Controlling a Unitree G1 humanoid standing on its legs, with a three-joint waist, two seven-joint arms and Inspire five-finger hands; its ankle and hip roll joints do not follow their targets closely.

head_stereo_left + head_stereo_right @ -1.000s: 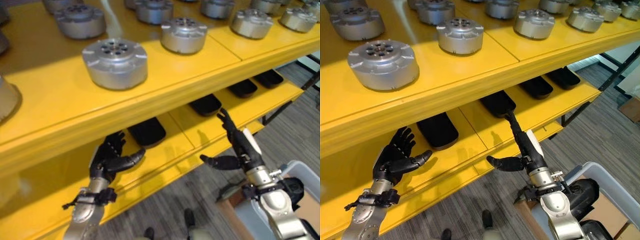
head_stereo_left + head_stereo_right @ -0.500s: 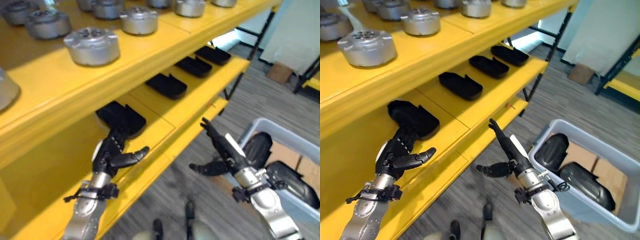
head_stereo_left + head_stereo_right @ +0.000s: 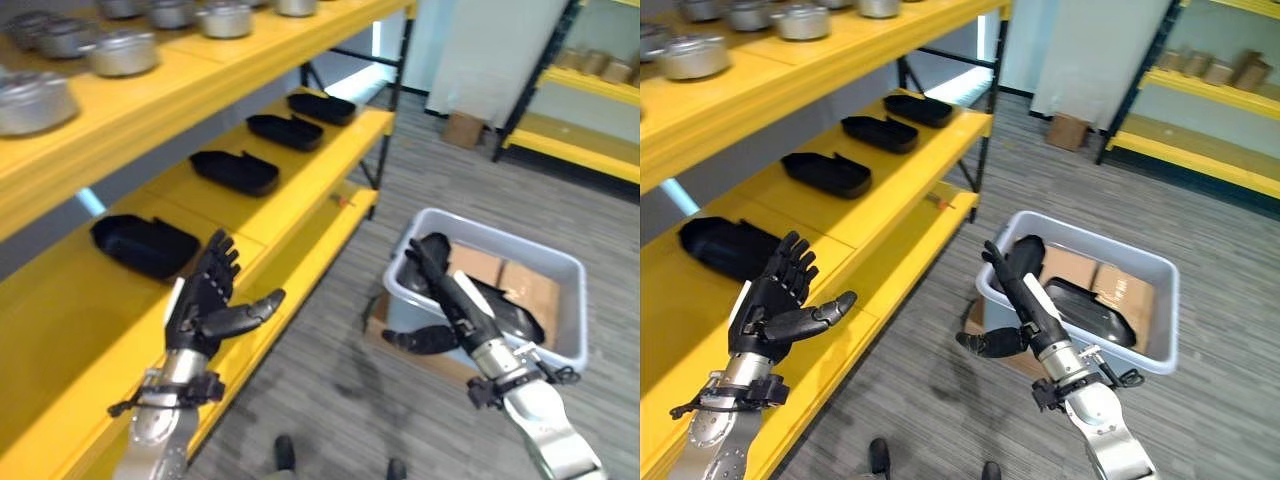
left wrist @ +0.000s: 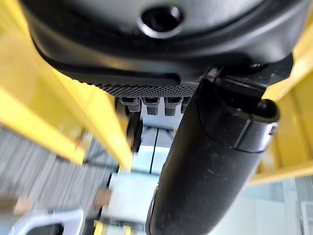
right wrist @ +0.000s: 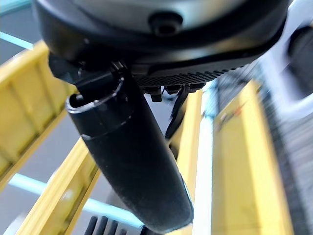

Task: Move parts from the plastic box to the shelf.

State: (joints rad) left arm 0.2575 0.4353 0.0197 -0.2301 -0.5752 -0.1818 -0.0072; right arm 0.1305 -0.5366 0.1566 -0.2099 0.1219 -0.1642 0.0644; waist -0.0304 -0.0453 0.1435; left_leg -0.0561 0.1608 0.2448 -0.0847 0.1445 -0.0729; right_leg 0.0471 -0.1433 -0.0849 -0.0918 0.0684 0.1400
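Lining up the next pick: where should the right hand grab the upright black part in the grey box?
Probably by its raised top end, coming down from above. The part leans on end against the box wall nearest the shelf, so its top stands clear. The right hand is open just in front of it.

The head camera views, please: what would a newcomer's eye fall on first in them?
Most likely the long yellow shelf on the robot's left, with a row of black parts on its lower level and silver round parts above. Next, the grey plastic box on the floor to the right, holding black parts and cardboard. In front, the left hand and right hand hang open and hold nothing.
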